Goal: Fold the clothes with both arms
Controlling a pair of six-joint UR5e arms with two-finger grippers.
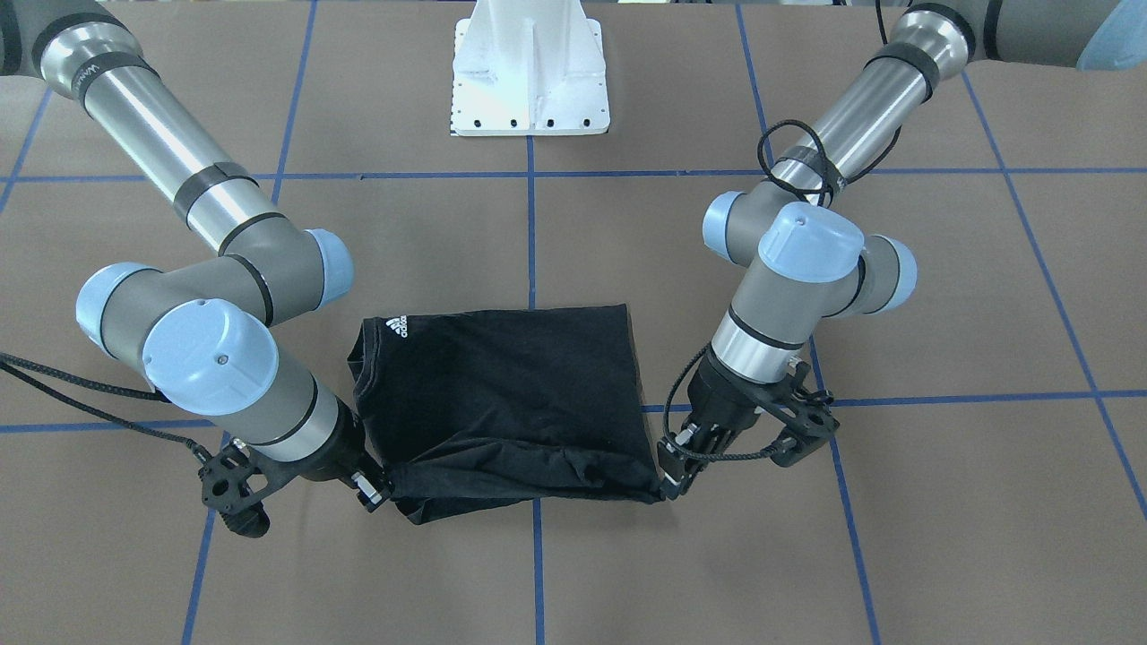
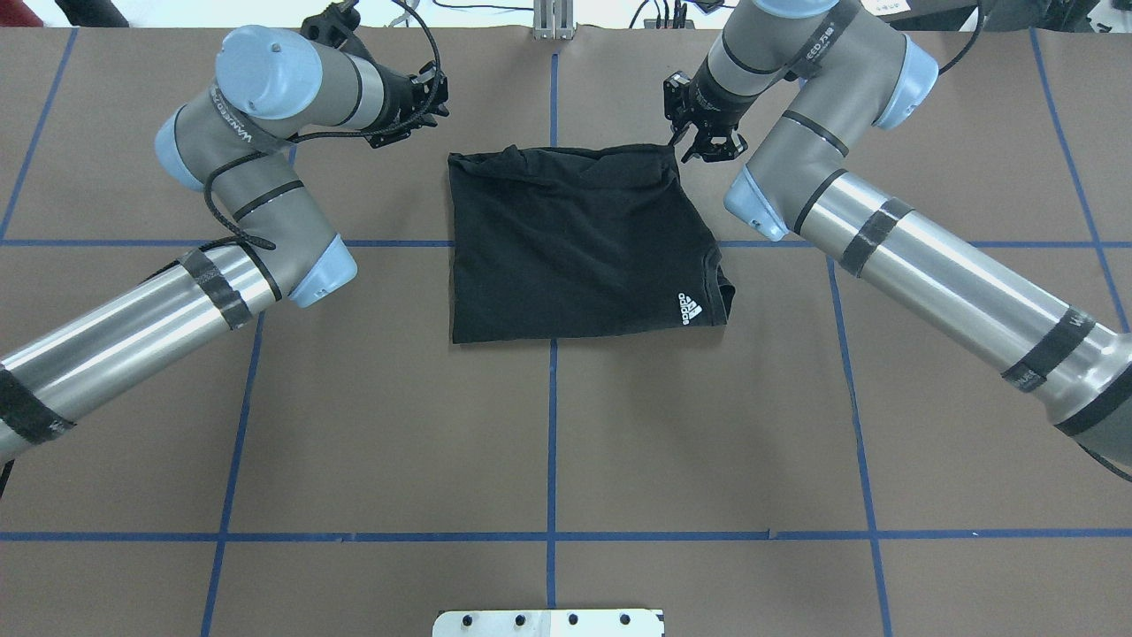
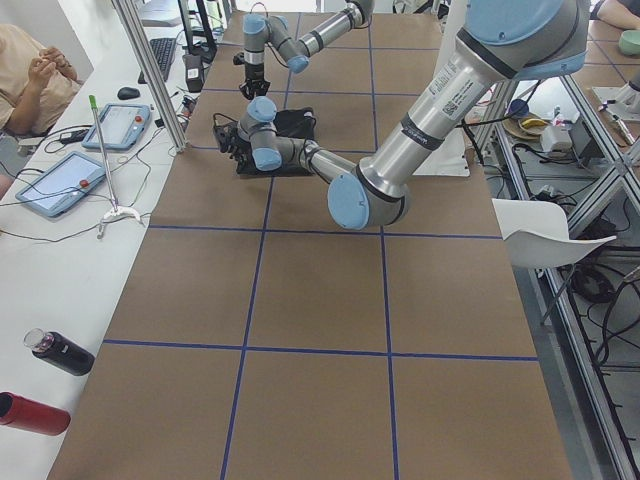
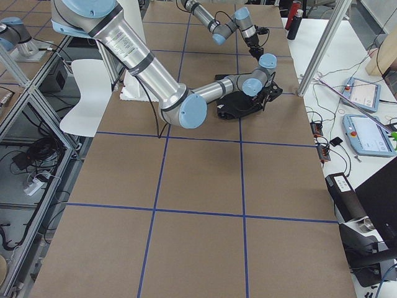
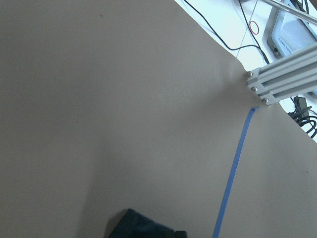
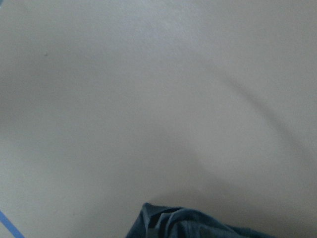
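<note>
The black T-shirt [image 1: 511, 394] [image 2: 575, 239] lies folded into a rectangle on the brown table, its white three-stripe logo [image 2: 691, 309] facing up at the corner nearest the robot's right arm. Its far edge is rumpled. My left gripper [image 1: 672, 479] [image 2: 442, 97] hovers at the far left corner, is barely open, and is a small gap away from the cloth in the overhead view. My right gripper [image 1: 372, 493] [image 2: 699, 146] is raised at the far right corner, its jaws partly open. A bit of dark cloth [image 5: 143, 227] [image 6: 198, 225] shows at the bottom of each wrist view.
The white pedestal base [image 1: 529, 81] stands on the robot's side of the shirt. Blue tape lines [image 2: 552, 425] divide the table. An aluminium frame post [image 5: 282, 79] stands beyond the far edge. A side bench holds tablets [image 3: 60, 180] and bottles [image 3: 60, 352], and a person [image 3: 30, 80] sits there.
</note>
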